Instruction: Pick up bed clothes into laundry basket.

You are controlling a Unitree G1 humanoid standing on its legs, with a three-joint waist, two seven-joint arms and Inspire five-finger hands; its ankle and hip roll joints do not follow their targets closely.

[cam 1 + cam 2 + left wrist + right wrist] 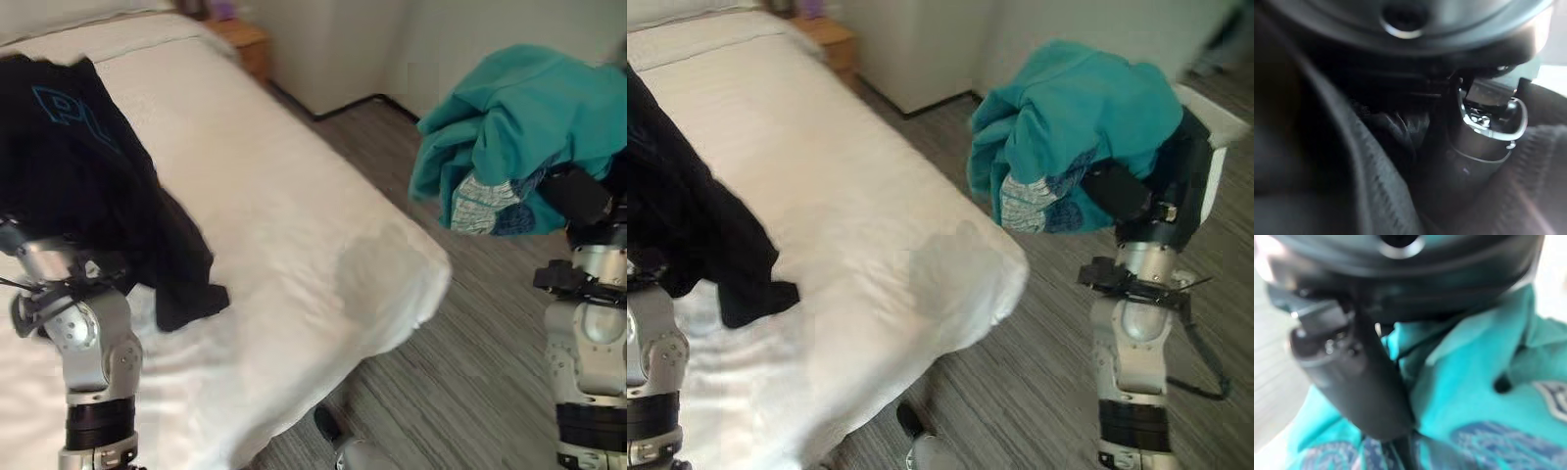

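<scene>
A black garment (88,166) with blue print hangs over my left hand above the bed's left side, its end trailing onto the sheet. In the left wrist view the thumb (1484,142) is buried in black cloth (1366,186), curled onto it. A teal garment (1078,117) with a pale patterned patch is bunched up and lifted above the floor, right of the bed. My right hand (1122,191) grips it from below. Seen from the right wrist, the thumb (1352,377) presses into the teal cloth (1469,382).
The white bed (294,196) runs from the back left to a near corner at the middle. A wooden nightstand (245,39) and a pale wall corner stand at the back. Grey plank floor (470,362) lies right of the bed. A white-edged object (1215,147) shows behind the teal garment.
</scene>
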